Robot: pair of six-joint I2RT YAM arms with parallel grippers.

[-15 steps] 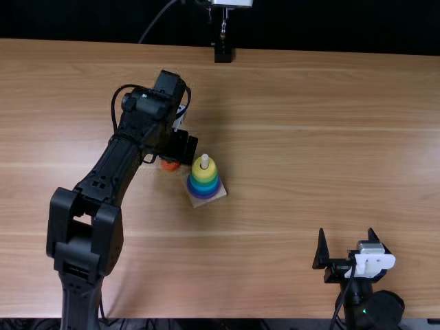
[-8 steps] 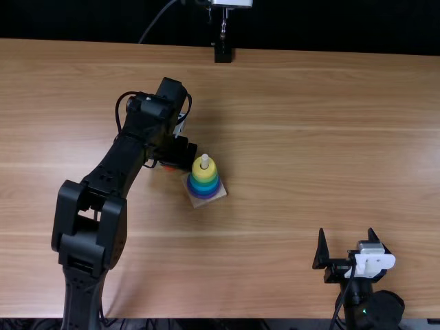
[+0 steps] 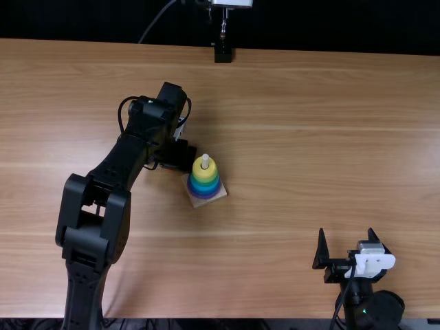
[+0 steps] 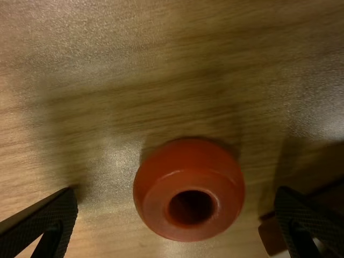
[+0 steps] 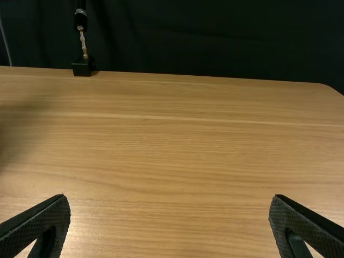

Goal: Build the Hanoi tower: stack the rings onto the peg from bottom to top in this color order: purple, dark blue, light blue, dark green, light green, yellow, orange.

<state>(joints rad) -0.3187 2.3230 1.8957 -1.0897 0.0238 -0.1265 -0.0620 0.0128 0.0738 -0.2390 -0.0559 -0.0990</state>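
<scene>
Just one orange ring near two left fingers.

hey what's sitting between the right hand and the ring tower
Just bare wooden tabletop between the right hand and the ring tower; the top view shows that.

Orange-red ring, yellow ring, purple ring were plain; table was light brown, streaky-grained.
</scene>
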